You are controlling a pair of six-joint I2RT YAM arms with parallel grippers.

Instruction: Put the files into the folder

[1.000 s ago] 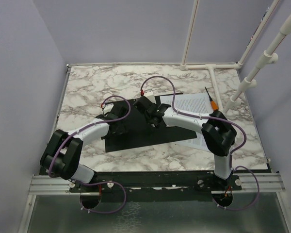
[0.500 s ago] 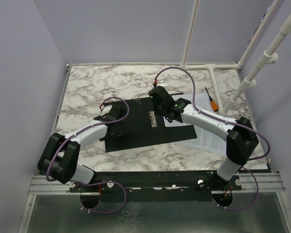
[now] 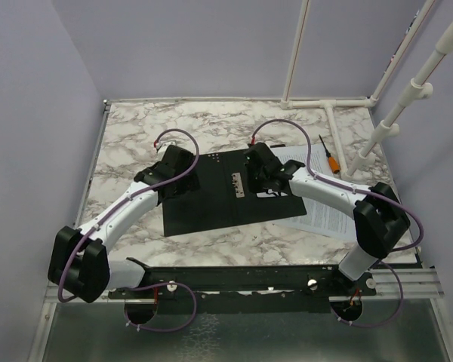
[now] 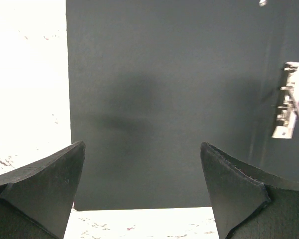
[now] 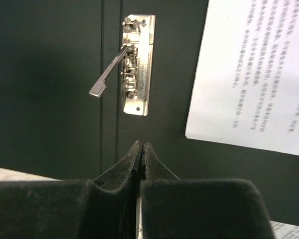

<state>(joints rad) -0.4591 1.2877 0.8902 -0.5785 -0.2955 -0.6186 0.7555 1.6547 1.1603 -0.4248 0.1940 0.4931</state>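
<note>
Seen from above, the right arm (image 3: 325, 188) lies across the files (image 3: 321, 220) near the tabletop's right edge. It hides their middle, so it cannot be told where one sheet ends and the other begins. Their print is too small to read there. It is also unreadable in the right wrist view, where the picture's top and right edges cut the paper off. From above, the left gripper (image 3: 179, 179) hides its own fingertips and covers the left part of the folder (image 3: 211, 210). In the left wrist view the folder runs past the top and right edges, and the right edge cuts the metal clip (image 4: 289, 107). The bare tabletop (image 4: 25, 74) is washed out to white there.
</note>
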